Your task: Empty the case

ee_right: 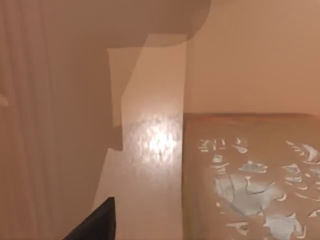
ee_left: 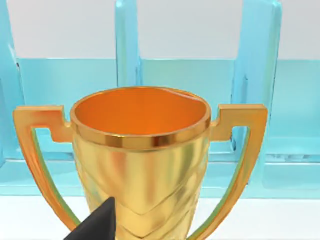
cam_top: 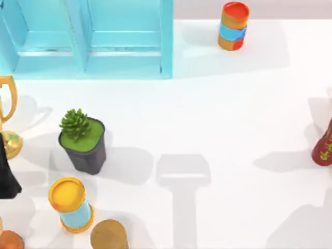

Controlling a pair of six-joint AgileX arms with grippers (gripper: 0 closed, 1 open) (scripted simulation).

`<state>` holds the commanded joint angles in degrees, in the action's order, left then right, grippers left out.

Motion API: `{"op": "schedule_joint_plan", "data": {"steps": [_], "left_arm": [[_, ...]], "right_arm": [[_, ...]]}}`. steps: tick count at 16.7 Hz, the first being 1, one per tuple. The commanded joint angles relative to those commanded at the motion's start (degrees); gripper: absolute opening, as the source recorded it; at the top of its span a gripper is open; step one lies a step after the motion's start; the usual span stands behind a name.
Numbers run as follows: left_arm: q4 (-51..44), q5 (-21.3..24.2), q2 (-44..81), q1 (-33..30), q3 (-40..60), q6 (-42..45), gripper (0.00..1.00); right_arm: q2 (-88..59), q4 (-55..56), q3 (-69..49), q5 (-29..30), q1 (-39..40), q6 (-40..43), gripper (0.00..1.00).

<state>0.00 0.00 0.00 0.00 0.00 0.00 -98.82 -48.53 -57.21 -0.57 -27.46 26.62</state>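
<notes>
The light-blue case (cam_top: 85, 39) stands at the table's back left, and the compartments I can see in it hold nothing. A gold trophy (cam_top: 8, 122) stands upright on the table in front of the case, at the far left edge. My left arm (cam_top: 6, 174) is just in front of the trophy. In the left wrist view, the trophy (ee_left: 140, 150) is close ahead with the case (ee_left: 200, 85) behind it, and a dark tip of my left gripper (ee_left: 102, 222) overlaps the cup's lower part. My right gripper (ee_right: 100, 222) is close to a brown surface (ee_right: 250, 175) with pale blue marks.
A potted plant (cam_top: 83, 140) stands left of centre. A yellow-topped blue can (cam_top: 70, 202), a brown cylinder (cam_top: 109, 236) and an orange object (cam_top: 9, 241) sit at the front left. A striped can (cam_top: 233, 26) is at the back, and a red bottle (cam_top: 324, 145) is at the right edge.
</notes>
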Motion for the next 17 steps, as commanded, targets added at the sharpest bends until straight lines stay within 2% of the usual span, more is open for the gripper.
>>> {"op": "schedule_joint_plan", "data": {"steps": [4, 17], "left_arm": [[0.0, 0.0, 0.0, 0.0, 0.0, 0.0, 1.00], [0.0, 0.0, 0.0, 0.0, 0.0, 0.0, 1.00]], "right_arm": [[-0.1, 0.3, 0.2, 0.0, 0.0, 0.0, 1.00], [-0.1, 0.3, 0.2, 0.0, 0.0, 0.0, 0.02]]}}
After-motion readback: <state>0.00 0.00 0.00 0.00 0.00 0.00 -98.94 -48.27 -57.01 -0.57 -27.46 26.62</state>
